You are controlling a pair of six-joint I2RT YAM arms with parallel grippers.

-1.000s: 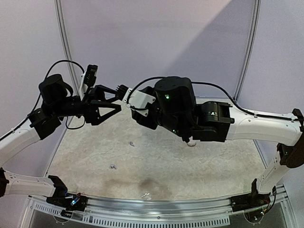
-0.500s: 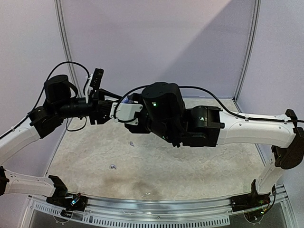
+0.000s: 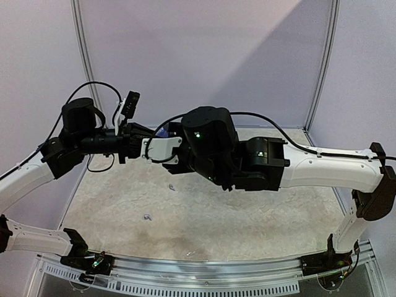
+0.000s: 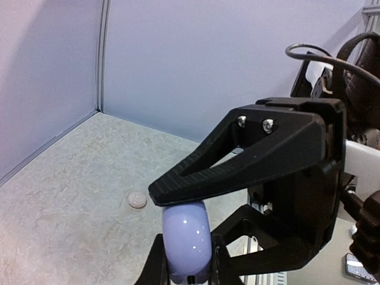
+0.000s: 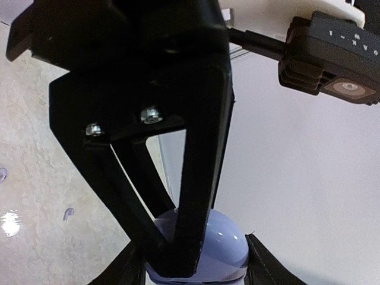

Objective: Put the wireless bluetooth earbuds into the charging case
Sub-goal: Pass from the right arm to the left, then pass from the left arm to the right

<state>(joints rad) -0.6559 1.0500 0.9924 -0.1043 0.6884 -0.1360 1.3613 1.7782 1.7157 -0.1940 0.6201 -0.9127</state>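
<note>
My left claw (image 4: 186, 266), arm stretched level in mid-air, is pinched tight on the small rounded pale lavender glossy plastic charging case (image 4: 186, 234). My right claw (image 5: 193, 267), reaching in from the opposite side, grips that same case between its ribbed black fingers (image 4: 196, 181). Lettering on the black camera housing (image 5: 332, 59) above the case is too small to read. Below the case, well apart, tiny whitish plastic earbuds (image 3: 171, 187) lie on the pale mottled stone-look tabletop (image 3: 247, 216).
</note>
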